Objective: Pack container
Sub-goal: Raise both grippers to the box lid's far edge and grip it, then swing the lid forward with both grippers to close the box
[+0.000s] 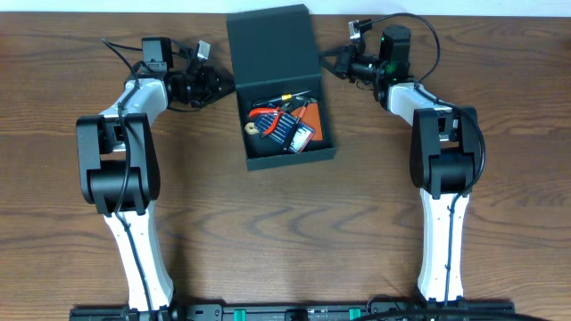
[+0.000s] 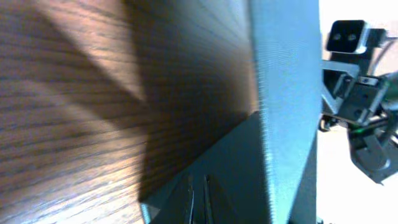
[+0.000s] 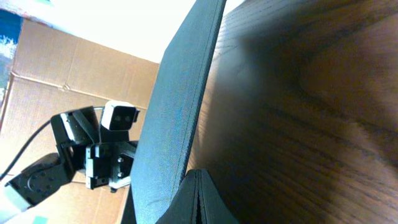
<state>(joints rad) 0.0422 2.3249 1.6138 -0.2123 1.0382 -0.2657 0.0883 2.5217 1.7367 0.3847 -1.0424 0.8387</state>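
Note:
The dark teal-black container (image 1: 290, 159) stands open at the table's middle back, its flap lid (image 1: 272, 45) raised behind it. Inside lie red-handled pliers (image 1: 268, 114), an orange item (image 1: 311, 114), a blue card (image 1: 290, 132) and a yellow-tipped tool. My left gripper (image 1: 221, 87) is shut and empty at the lid's left edge. My right gripper (image 1: 328, 61) is shut and empty at the lid's right edge. The left wrist view shows the lid (image 2: 286, 93) edge-on beyond shut fingers (image 2: 199, 196). The right wrist view shows shut fingers (image 3: 198, 199) touching the lid (image 3: 177, 106).
The wooden table (image 1: 285, 232) extends in front of the container. Cables trail behind both wrists at the table's back edge. A cardboard box (image 3: 62, 68) stands beyond the table in the right wrist view, where the left arm's wrist camera (image 3: 118, 115) also shows.

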